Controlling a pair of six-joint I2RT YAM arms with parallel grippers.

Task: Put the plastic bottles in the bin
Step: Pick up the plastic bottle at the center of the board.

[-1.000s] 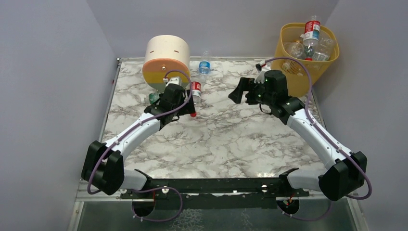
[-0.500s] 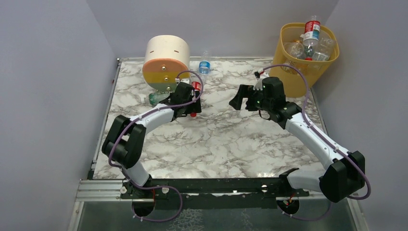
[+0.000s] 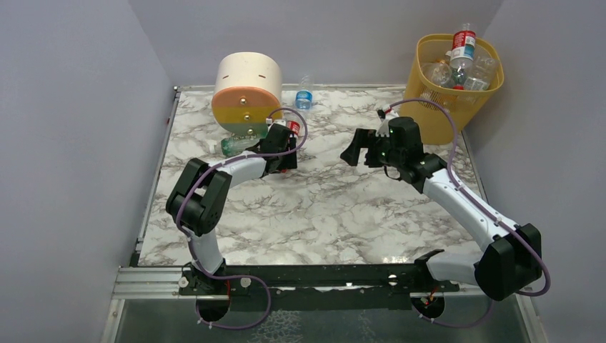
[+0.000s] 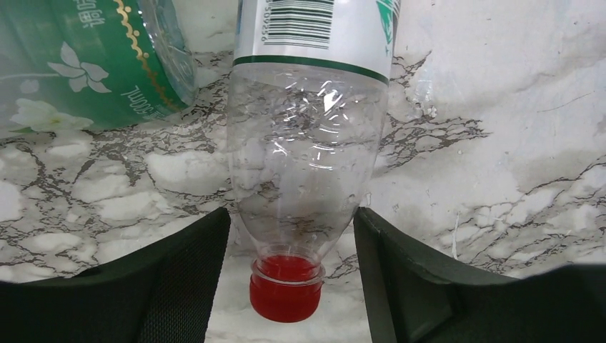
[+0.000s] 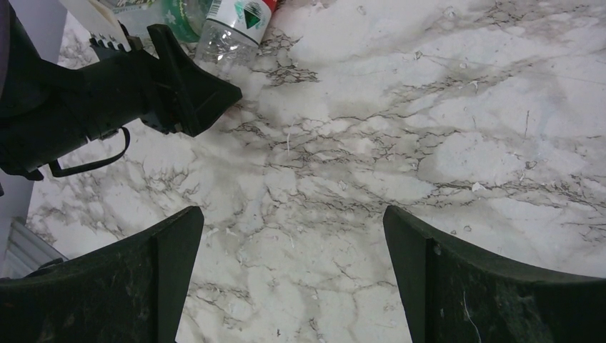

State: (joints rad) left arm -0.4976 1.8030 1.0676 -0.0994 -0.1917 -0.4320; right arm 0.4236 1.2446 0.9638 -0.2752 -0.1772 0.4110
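Just to the left of the left gripper (image 4: 291, 211), and ahead of it, lies a green-labelled bottle (image 4: 78, 64). Between the fingers a red-capped clear bottle (image 4: 307, 143) lies flat on the marble table (image 4: 500, 107). Its long axis runs straight out from the wrist, cap nearest the palm. The fingers flank its shoulder so closely that I cannot tell flanking from pinching. The left arm is plainly the nearer one. Well to its right, the right gripper (image 5: 293, 214) hangs spread and empty, with the bin (image 3: 420, 84) standing beyond it.
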